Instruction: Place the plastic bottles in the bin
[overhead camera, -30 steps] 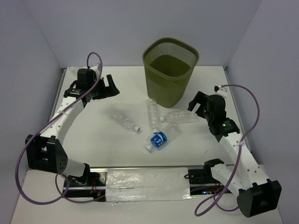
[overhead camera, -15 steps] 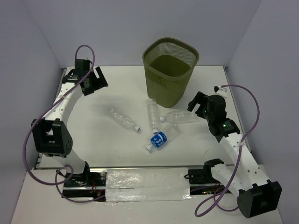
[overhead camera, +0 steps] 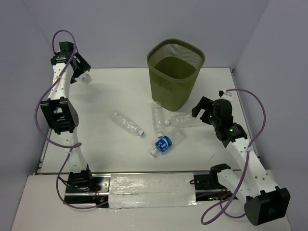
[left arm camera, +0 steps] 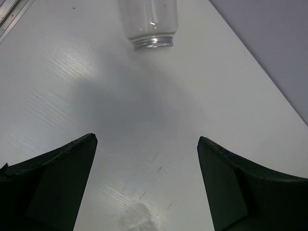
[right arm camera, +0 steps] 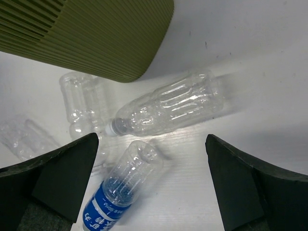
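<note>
The olive-green mesh bin [overhead camera: 175, 72] stands at the back centre and also shows in the right wrist view [right arm camera: 96, 33]. Four clear bottles lie on the table in front of it: one to the left [overhead camera: 127, 123], one lengthwise by the bin's base [overhead camera: 157, 117], one crosswise [overhead camera: 184, 120], and the blue-label one [overhead camera: 166, 142]. My right gripper [overhead camera: 201, 108] is open and empty just right of the crosswise bottle. In its wrist view [right arm camera: 151, 139] it hangs over the crosswise bottle [right arm camera: 168, 106] and the blue-label bottle [right arm camera: 120, 185]. My left gripper [overhead camera: 81, 67] is open and empty at the back-left corner, far from the bottles.
A small glass jar [overhead camera: 87, 78] with a metal rim lies by the left gripper, and it shows ahead of the open fingers in the left wrist view [left arm camera: 150, 24]. White walls close the table on the left, back and right. A taped strip [overhead camera: 151, 185] runs along the near edge.
The left arm has swung back and to the left, from mid-left of the table into the back-left corner. The right arm and the bottles have hardly moved.
</note>
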